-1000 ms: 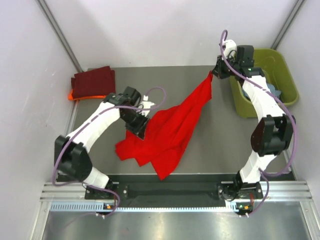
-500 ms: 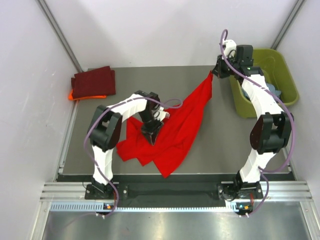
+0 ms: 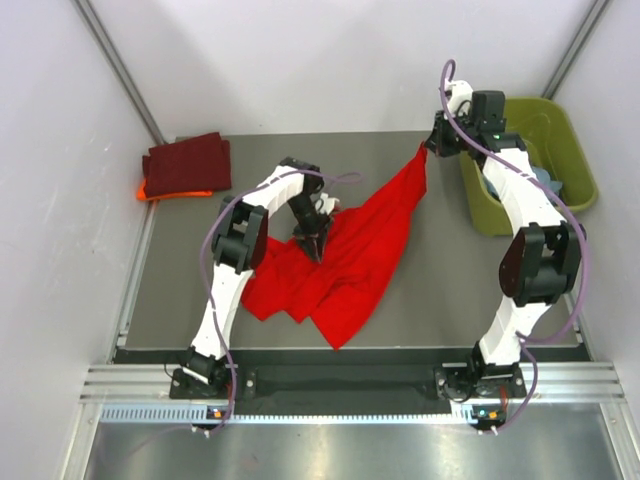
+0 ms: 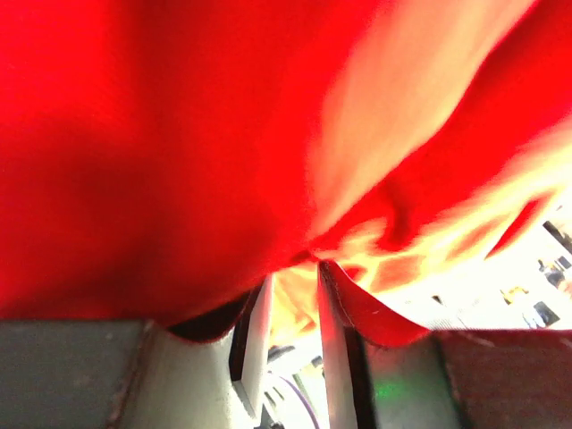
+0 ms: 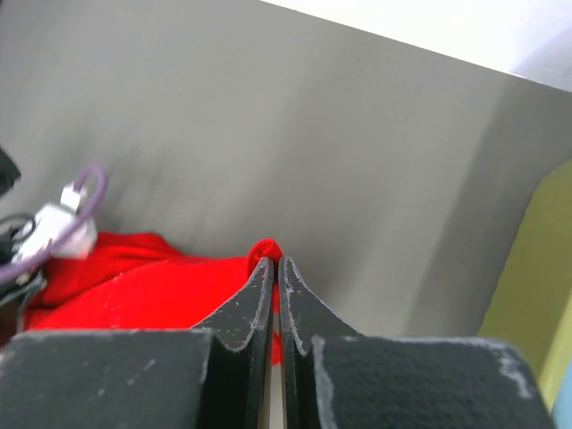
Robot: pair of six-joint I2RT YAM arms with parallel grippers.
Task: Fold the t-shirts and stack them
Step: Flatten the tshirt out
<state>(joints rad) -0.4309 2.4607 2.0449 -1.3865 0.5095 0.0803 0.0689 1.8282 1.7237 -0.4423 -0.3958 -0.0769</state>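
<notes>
The right hand (image 5: 273, 261) was closed on a corner of the bright red cloth t-shirt (image 3: 345, 265), soft and limp, probably best held at corners; whether the left hand (image 3: 312, 240) gripped it was unclear.

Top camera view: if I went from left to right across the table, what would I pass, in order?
maroon shirt → red shirt → right gripper, pinching the red shirt's far corner → tub. The left gripper is left out because it sits over the red shirt.
</notes>
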